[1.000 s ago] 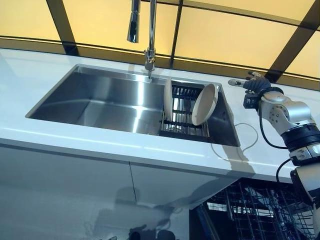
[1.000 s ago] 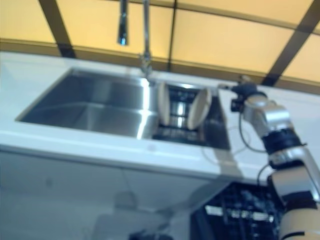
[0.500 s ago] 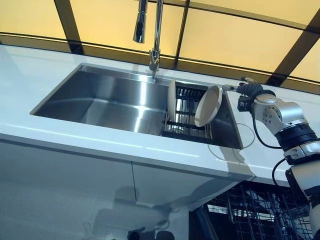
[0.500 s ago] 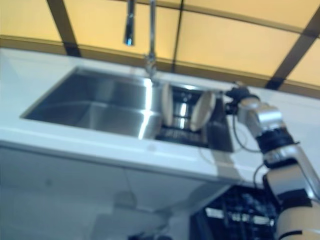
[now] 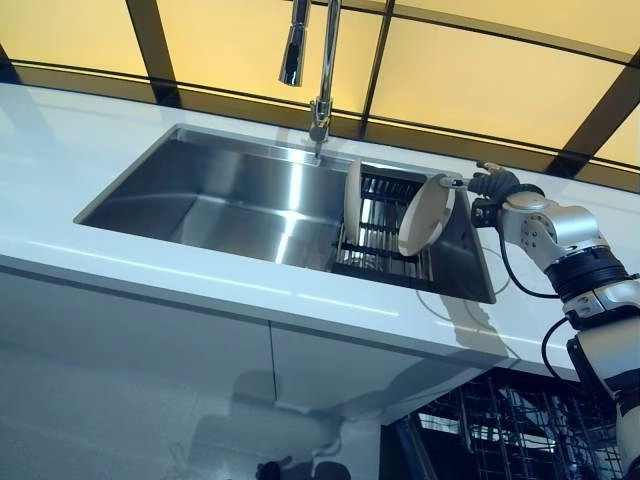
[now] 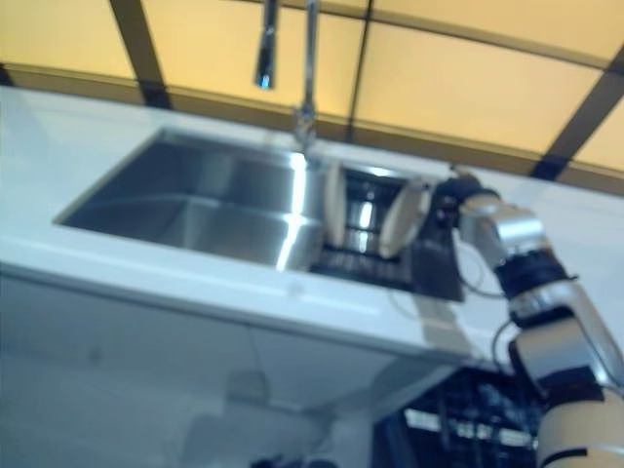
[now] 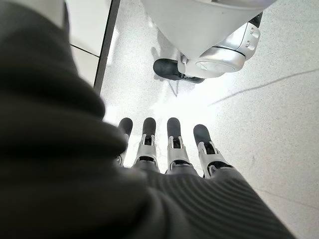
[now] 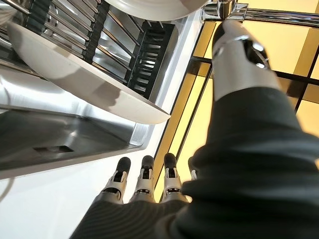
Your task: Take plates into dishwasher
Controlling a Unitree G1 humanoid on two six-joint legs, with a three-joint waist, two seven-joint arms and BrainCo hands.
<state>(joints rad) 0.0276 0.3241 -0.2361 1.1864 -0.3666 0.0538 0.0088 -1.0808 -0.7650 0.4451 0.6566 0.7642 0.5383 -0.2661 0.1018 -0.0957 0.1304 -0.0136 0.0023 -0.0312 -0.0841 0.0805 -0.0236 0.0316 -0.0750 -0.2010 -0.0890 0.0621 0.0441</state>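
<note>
Two pale plates stand on edge in a dark dish rack (image 5: 375,225) at the right end of a steel sink (image 5: 230,195) set into a white bench (image 5: 60,130): the near plate (image 5: 424,215) leans toward the right wall, the other plate (image 5: 351,202) stands upright beside it. The right hand (image 5: 484,184) reaches in over the sink's right rim just beside the near plate's upper edge, fingers straight and spread, gripping nothing. The left hand (image 7: 164,149) hangs over the floor, fingers straight and empty, while a dishwasher rack (image 5: 520,425) shows below the bench at lower right.
</note>
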